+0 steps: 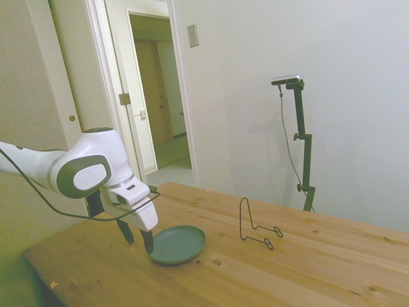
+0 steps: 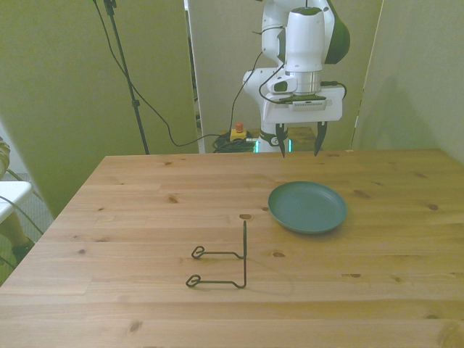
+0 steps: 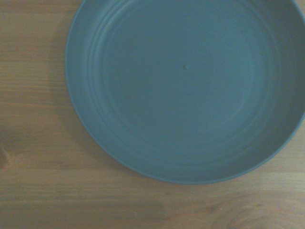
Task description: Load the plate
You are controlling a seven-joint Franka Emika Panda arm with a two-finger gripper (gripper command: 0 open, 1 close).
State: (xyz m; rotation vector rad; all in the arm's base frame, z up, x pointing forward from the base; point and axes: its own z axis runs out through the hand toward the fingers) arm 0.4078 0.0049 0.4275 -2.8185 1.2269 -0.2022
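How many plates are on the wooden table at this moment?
1. The plate lies flat on the table, toward the front view's right, apart from the wire stand, with the open gripper near its far rim. Nothing seems to hide another.

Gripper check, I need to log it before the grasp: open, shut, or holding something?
Gripper: open, holding nothing, fingers spread above the table behind the plate.

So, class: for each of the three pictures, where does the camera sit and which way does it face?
Side view: off one side, looking across the table; arm and open gripper beside the plate.
Front view: across the table, facing the robot; gripper above the plate.
Wrist view: looking down on the plate; no robot parts.
Side and front share the wire stand.
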